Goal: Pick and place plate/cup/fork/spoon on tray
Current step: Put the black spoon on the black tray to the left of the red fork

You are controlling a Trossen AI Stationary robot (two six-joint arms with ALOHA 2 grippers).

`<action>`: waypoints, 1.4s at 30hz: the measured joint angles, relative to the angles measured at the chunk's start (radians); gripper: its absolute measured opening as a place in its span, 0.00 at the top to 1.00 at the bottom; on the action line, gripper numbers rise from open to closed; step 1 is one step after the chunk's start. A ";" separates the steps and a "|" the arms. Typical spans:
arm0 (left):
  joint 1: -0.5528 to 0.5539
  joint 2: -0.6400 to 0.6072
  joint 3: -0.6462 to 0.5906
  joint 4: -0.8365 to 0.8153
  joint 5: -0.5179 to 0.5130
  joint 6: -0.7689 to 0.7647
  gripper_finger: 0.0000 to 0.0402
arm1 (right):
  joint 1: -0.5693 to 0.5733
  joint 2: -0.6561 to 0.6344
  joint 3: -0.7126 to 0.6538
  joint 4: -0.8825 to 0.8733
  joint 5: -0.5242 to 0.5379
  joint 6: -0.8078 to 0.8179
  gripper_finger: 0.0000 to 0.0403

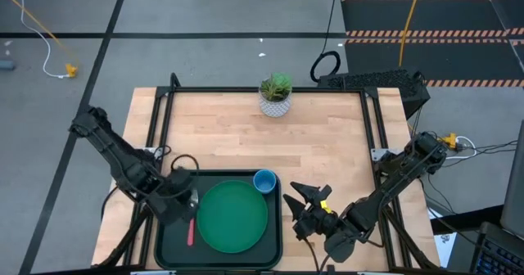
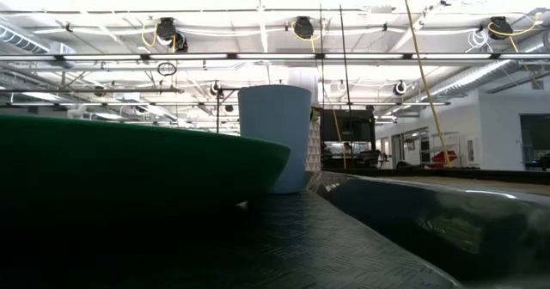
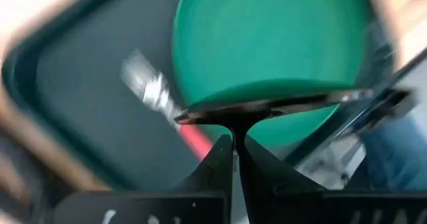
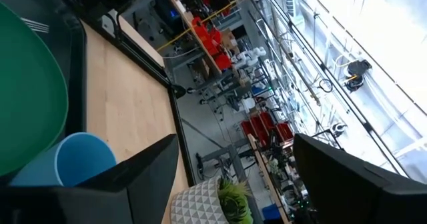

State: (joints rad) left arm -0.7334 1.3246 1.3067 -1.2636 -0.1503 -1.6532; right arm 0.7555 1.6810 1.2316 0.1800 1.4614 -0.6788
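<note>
The dark tray (image 1: 172,246) lies at the table's near edge. On it are the green plate (image 1: 233,218), the light-blue cup (image 1: 264,181) at its far right corner, and the red-handled fork (image 1: 191,230) left of the plate. My left gripper (image 1: 187,200) is over the tray's left part, shut on the silver spoon (image 3: 293,104). The fork (image 3: 160,97) lies below it. My right gripper (image 1: 307,195) is open and empty over the bare table right of the tray. The low view shows the plate (image 2: 129,169) and the cup (image 2: 275,138) standing on the tray floor (image 2: 301,237). My left gripper pinches the spoon's slim shaft (image 3: 257,108) between its two fingertips (image 3: 220,151). The fingers lie across the spoon, which sits level and crosswise in the hold, over the fork and the plate's left edge (image 3: 200,64). Which end the bowl is on cannot be told.
A white patterned plant pot (image 1: 275,95) stands at the table's far edge, and it shows in the right wrist view (image 4: 207,207). Bare wood lies between the tray and the pot. The right wrist view also shows the cup (image 4: 80,161) and the plate (image 4: 27,97).
</note>
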 joint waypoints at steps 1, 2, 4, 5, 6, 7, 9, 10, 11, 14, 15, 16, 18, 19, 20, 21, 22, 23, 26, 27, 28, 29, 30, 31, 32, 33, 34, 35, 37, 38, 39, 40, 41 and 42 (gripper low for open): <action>-0.007 0.010 0.000 -0.015 0.049 -0.040 0.97 | 0.000 0.000 0.000 0.000 0.000 0.000 0.28; -0.012 0.020 0.000 -0.026 0.093 -0.075 0.97 | 0.000 0.000 0.000 0.001 0.000 0.000 0.28; -0.026 0.042 0.000 -0.043 0.159 -0.138 0.97 | 0.000 0.000 0.000 0.001 0.000 0.000 0.28; -0.036 0.054 0.000 -0.051 0.181 -0.167 0.97 | 0.000 0.000 0.000 0.000 0.000 0.000 0.28; -0.045 0.067 0.000 -0.058 0.198 -0.191 0.97 | 0.000 0.000 0.000 0.000 0.000 0.000 0.28; -0.054 0.080 0.000 -0.061 0.210 -0.213 0.97 | 0.000 0.000 0.000 0.000 0.000 0.000 0.28; -0.067 0.108 -0.007 -0.053 0.244 -0.247 0.97 | 0.000 0.000 0.000 0.001 0.000 0.000 0.28; -0.072 0.121 -0.013 -0.049 0.271 -0.263 0.97 | 0.000 0.000 0.000 0.001 -0.001 -0.001 0.28; -0.076 0.133 -0.020 -0.041 0.302 -0.277 0.97 | 0.000 0.000 0.000 0.001 -0.001 -0.007 0.28; -0.082 0.163 -0.045 0.003 0.364 -0.307 0.97 | -0.001 0.000 0.000 0.002 -0.001 -0.025 0.28; -0.082 0.170 -0.057 0.025 0.368 -0.314 0.97 | -0.001 0.000 0.000 0.002 -0.001 -0.026 0.28; -0.081 0.173 -0.071 0.048 0.369 -0.319 0.97 | -0.001 0.000 0.000 0.002 -0.001 -0.027 0.28; -0.078 0.176 -0.097 0.087 0.369 -0.331 0.97 | -0.001 0.000 0.000 0.003 -0.001 -0.042 0.28; -0.076 0.176 -0.110 0.103 0.369 -0.344 0.97 | -0.001 0.000 0.000 0.003 -0.001 -0.048 0.28; -0.072 0.176 -0.126 0.119 0.371 -0.358 0.97 | -0.001 0.000 0.000 0.003 -0.001 -0.051 0.28; -0.069 0.176 -0.142 0.135 0.375 -0.370 0.97 | -0.001 0.000 0.000 0.003 -0.001 -0.053 0.28; -0.066 0.176 -0.156 0.146 0.382 -0.382 0.96 | -0.001 0.000 0.000 0.003 -0.001 -0.060 0.28; -0.064 0.176 -0.171 0.155 0.388 -0.395 0.96 | -0.001 0.000 0.000 0.003 -0.001 -0.068 0.28; -0.055 0.176 -0.208 0.198 0.398 -0.431 0.96 | -0.001 0.000 0.000 0.003 -0.001 -0.085 0.28; -0.050 0.176 -0.219 0.220 0.400 -0.439 0.96 | -0.001 0.000 0.000 0.003 -0.001 -0.095 0.28; -0.045 0.176 -0.230 0.240 0.401 -0.445 0.96 | -0.001 0.000 0.000 0.003 -0.001 -0.100 0.28; -0.040 0.176 -0.239 0.261 0.401 -0.451 0.96 | -0.001 0.000 0.000 0.003 -0.001 -0.102 0.28; -0.036 0.176 -0.246 0.280 0.401 -0.455 0.96 | -0.001 0.000 0.000 0.003 -0.001 -0.104 0.28; -0.031 0.176 -0.252 0.299 0.401 -0.461 0.96 | -0.001 0.000 0.000 0.003 -0.001 -0.104 0.28; -0.028 0.176 -0.259 0.310 0.401 -0.469 0.96 | -0.001 0.000 0.000 0.003 -0.001 -0.104 0.28; -0.024 0.176 -0.269 0.315 0.401 -0.479 0.96 | -0.001 0.000 0.000 0.003 -0.003 -0.104 0.28; -0.021 0.176 -0.281 0.321 0.400 -0.486 0.96 | -0.001 0.000 0.000 0.003 -0.008 -0.108 0.28; -0.019 0.176 -0.297 0.332 0.402 -0.494 0.96 | -0.001 0.000 0.000 0.003 -0.019 -0.111 0.28; -0.019 0.176 -0.327 0.362 0.409 -0.505 0.96 | -0.001 0.000 0.000 0.003 -0.028 -0.115 0.28; -0.019 0.176 -0.344 0.385 0.415 -0.510 0.96 | -0.001 0.000 0.000 0.003 -0.028 -0.119 0.28; -0.019 0.176 -0.363 0.415 0.419 -0.517 0.96 | -0.001 0.000 0.000 0.003 -0.028 -0.121 0.28; -0.019 0.176 -0.381 0.446 0.422 -0.527 0.96 | -0.001 0.000 0.000 0.003 -0.028 -0.122 0.28; -0.019 0.176 -0.400 0.472 0.426 -0.534 0.96 | -0.001 0.000 0.000 0.003 -0.028 -0.122 0.28; -0.019 0.176 -0.416 0.489 0.436 -0.540 0.96 | -0.001 0.000 0.000 0.003 -0.028 -0.123 0.28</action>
State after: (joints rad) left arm -0.7521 1.5002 0.8909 -0.7749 0.2858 -2.1930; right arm 0.7546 1.6810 1.2316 0.1830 1.4334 -0.8014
